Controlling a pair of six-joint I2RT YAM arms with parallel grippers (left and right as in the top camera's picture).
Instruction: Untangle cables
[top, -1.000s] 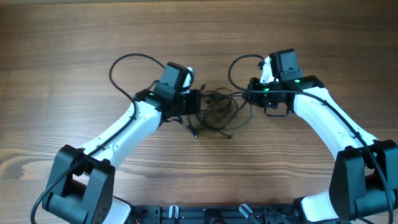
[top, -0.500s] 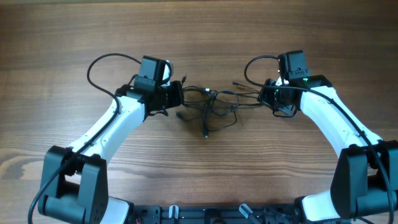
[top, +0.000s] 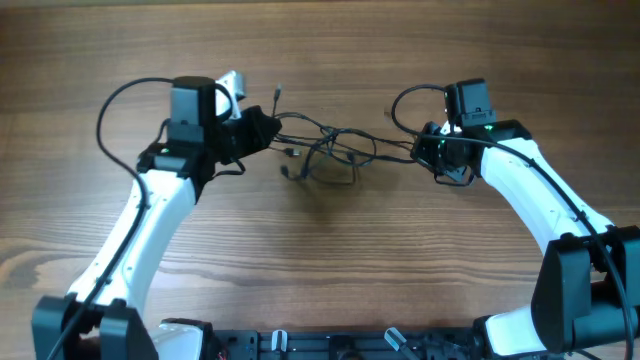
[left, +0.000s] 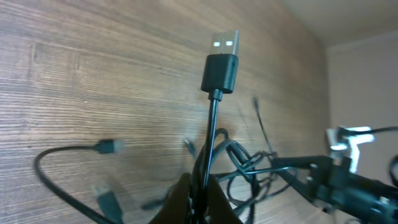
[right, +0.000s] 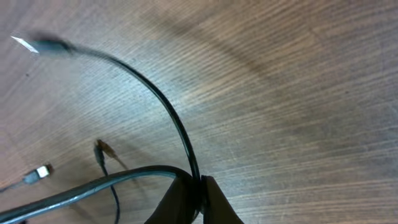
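Spanning: the cables hung as a loose knot between the two arms, over the back half of the worktop, with a few loops sagging toward it.
Long axis: the bundle ran left to right, roughly along the line from one set of jaws to the other.
Left end: the left jaws were closed on one strand just below its USB plug, which stood straight up out of them.
Right end: the right jaws were closed on another strand, which curved away to a blurred connector.
Knot: it sat about midway, slightly nearer the left arm than the right arm.
Judgement: pulling further along that line would likely tighten the knot. A sideways pull, or a regrip on the dangling end, looked more promising.
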